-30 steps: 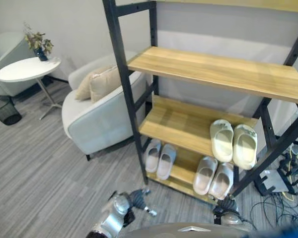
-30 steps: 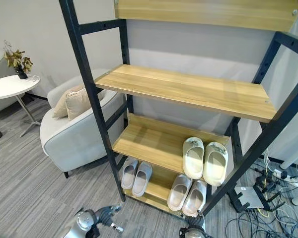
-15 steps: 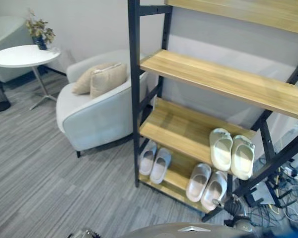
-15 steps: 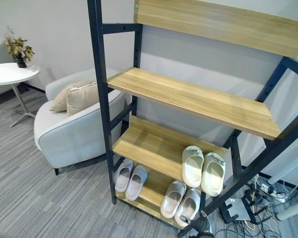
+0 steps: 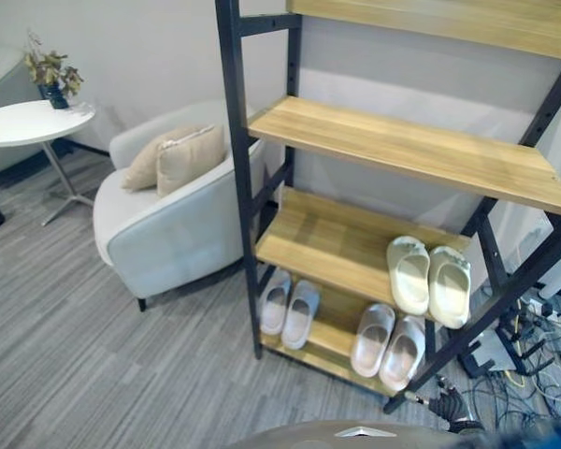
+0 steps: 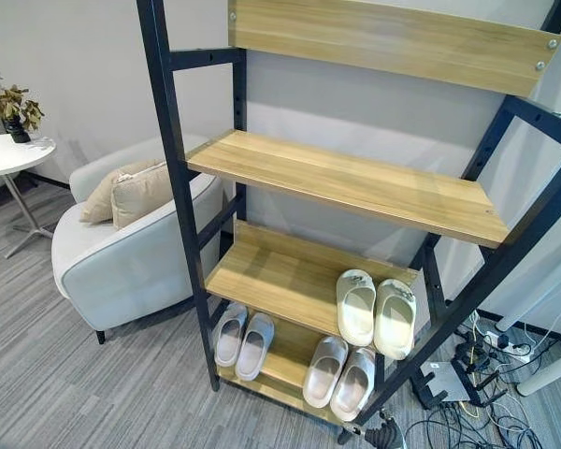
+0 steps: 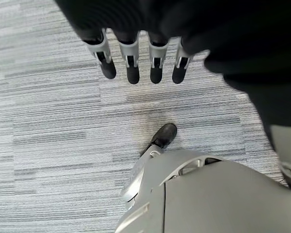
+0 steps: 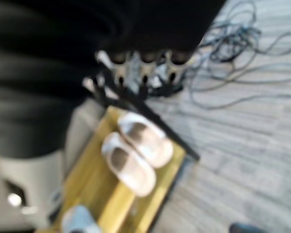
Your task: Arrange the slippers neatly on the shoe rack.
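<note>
1. The shoe rack is filling the centre and right of the right eye view, black frame carrying wooden shelves.
2. A pale armchair with cushions is sitting at centre left, just beside the rack.
3. A round white surface is showing at upper left, carrying a small plant.
4. Cream slippers are lying paired on the second shelf, right of centre.
5. Two grey pairs are resting on the lowest shelf: one lower centre, the other to its right.
6. The left hand is hanging over the carpet, fingers straight and released.
7. The right hand is hanging above a slipper pair, fingers relaxed, grasping nothing.
</note>
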You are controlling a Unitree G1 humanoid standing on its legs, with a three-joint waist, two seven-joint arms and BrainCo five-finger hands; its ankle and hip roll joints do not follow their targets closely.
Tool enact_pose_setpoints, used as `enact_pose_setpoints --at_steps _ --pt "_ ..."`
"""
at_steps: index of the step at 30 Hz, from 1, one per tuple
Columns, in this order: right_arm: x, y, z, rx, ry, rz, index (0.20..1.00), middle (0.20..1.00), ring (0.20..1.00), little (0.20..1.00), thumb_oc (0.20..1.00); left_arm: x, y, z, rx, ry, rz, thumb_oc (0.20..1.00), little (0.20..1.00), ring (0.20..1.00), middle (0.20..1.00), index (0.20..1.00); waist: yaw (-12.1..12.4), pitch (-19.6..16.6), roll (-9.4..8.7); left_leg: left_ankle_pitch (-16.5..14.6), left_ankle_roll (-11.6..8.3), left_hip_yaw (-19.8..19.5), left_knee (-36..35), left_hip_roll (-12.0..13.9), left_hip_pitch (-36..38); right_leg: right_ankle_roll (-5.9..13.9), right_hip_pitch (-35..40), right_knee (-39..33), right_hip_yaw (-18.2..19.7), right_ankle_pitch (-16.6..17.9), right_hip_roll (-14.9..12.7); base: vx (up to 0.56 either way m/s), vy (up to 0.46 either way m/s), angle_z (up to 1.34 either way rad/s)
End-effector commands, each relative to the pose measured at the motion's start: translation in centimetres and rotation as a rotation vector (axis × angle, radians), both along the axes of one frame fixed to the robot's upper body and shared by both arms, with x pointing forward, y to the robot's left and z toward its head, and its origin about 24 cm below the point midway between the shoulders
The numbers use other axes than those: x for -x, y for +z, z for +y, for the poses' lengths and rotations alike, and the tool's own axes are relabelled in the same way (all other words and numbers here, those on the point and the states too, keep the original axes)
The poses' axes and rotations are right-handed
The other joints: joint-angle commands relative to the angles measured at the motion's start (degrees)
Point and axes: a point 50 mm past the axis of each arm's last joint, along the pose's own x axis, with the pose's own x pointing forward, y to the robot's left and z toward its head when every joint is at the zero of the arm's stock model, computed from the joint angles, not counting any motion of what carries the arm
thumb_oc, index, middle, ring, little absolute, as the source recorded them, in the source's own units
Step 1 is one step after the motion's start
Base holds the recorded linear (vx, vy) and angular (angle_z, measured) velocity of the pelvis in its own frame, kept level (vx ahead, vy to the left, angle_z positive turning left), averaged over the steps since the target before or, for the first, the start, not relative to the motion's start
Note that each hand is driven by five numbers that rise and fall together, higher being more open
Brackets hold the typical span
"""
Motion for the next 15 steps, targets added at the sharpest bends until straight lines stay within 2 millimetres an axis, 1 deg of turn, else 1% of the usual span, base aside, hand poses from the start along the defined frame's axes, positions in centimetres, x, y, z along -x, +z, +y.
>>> enact_pose_setpoints --at_steps 1,4,8,10,12,13,15 --pt "-3.0 1.6 -0.2 -0.011 0.059 -0.096 1.0 1.0 1.0 1.0 1.0 0.8 -0.4 -1.3 0.026 -0.025 0.052 1.0 1.0 1.0 1.0 1.0 0.04 0.73 1.17 -2.05 1.81 -3.64 0.53 -0.27 0.93 2.73 -1.38 4.98 -1.24 -2.01 -0.47 0.0 0.0 0.0" --pt "-3.8 2.1 -0.1 0.002 0.114 -0.099 1.0 1.0 1.0 1.0 1.0 0.2 -0.5 -1.6 0.035 -0.036 0.037 1.0 1.0 1.0 1.0 1.0 0.14 0.68 1.12 -1.97 1.8 -3.96 0.53 -0.31 0.81 2.77 -1.28 4.91 -1.32 -1.96 -0.56 0.0 -0.006 0.05" --pt "-4.7 2.8 -0.2 -0.001 0.13 -0.123 1.0 1.0 1.0 1.0 1.0 -0.3 -0.5 -1.9 0.05 -0.039 0.02 1.0 1.0 1.0 1.0 1.0 0.15 0.56 1.23 -1.79 1.81 -4.29 0.53 -0.35 0.6 2.79 -1.27 4.89 -1.56 -1.85 -0.63 0.0 0.0 0.0" --pt "-5.2 3.1 -0.3 -0.009 0.134 -0.144 1.0 1.0 1.0 1.0 1.0 -0.2 -0.6 -2.0 0.055 -0.037 0.021 1.0 1.0 1.0 1.0 1.0 0.16 0.49 1.28 -1.74 1.82 -4.39 0.53 -0.38 0.52 2.78 -1.29 4.91 -1.62 -1.85 -0.62 0.0 0.003 0.05" --pt "-6.0 3.6 -1.0 0.059 0.167 -0.169 1.0 1.0 1.0 1.0 1.0 -0.1 -0.6 -1.9 0.054 -0.028 0.019 1.0 1.0 1.0 1.0 1.0 0.26 0.46 1.26 -1.68 1.8 -4.53 0.53 -0.42 0.4 2.75 -1.27 4.76 -1.63 -1.81 -0.64 0.0 -0.003 0.08" --pt "-6.2 3.8 -1.0 0.067 0.171 -0.18 1.0 1.0 1.0 1.0 1.0 0.0 -0.6 -1.8 0.053 -0.025 0.021 1.0 1.0 1.0 1.0 1.0 0.27 0.45 1.26 -1.66 1.81 -4.59 0.53 -0.44 0.38 2.74 -1.25 4.7 -1.66 -1.78 -0.64 0.0 -0.004 0.05" --pt "-6.3 3.9 -1.2 0.075 0.171 -0.185 1.0 1.0 1.0 1.0 1.0 0.2 -0.6 -1.8 0.052 -0.024 0.027 1.0 1.0 1.0 1.0 1.0 0.27 0.47 1.28 -1.61 1.81 -4.68 0.53 -0.44 0.31 2.75 -1.21 4.62 -1.74 -1.76 -0.67 0.0 0.0 0.0"
